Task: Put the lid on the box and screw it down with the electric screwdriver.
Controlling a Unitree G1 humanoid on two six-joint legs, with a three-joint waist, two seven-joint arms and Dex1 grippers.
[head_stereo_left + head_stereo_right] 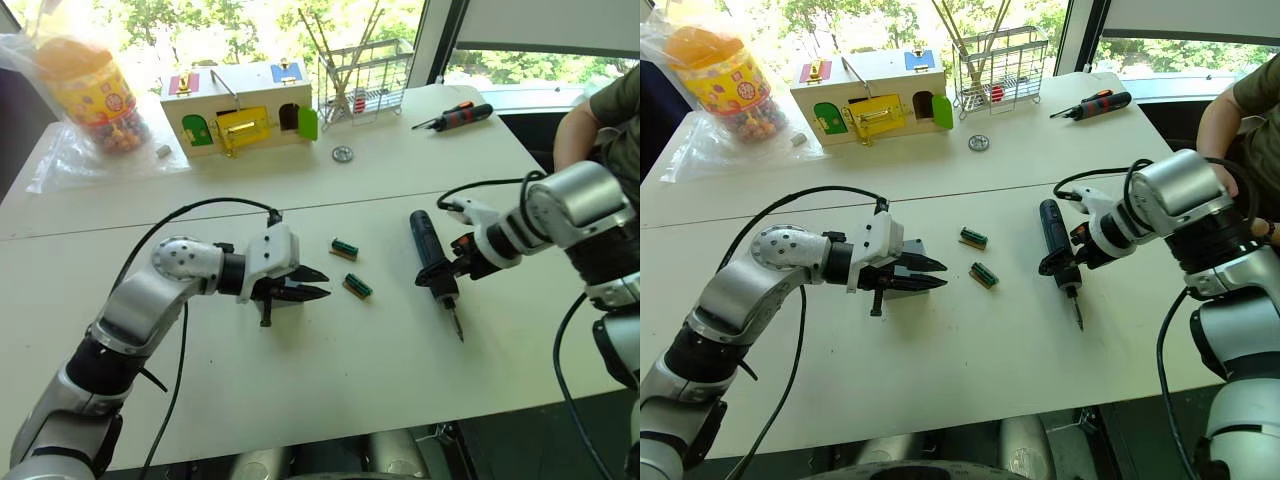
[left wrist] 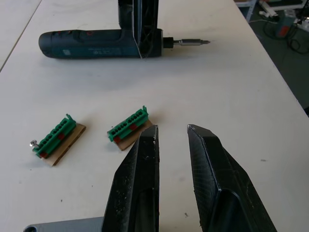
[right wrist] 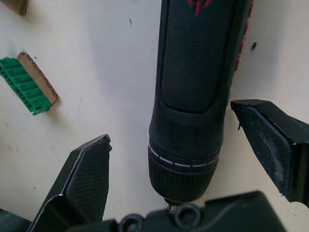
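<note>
Screwdriver (image 1: 433, 258) lies flat on the white table (image 1: 300, 380), bit pointing toward you, under the R gripper. R gripper (image 1: 447, 267) straddles its front end; R wrist cam shows you both black fingers (image 3: 87, 179) apart w/ gaps either side of the body, not clamped. That cam also gives you texture: matte stippled grip, red marks, ribbed collar w/ a thin white ring. L wrist cam shows you what the head views can't: the two green blocks (image 2: 128, 128) are ribbed plastic terminal strips on cardboard bits, one w/ a small screw at its end. L gripper (image 1: 312, 283) fingers slightly apart, holding nothing, tips near the closer strip. Head views add the toy house (image 1: 240, 108), wire rack (image 1: 365, 85), orange-handled driver (image 1: 458, 116) at the far edge.
</note>
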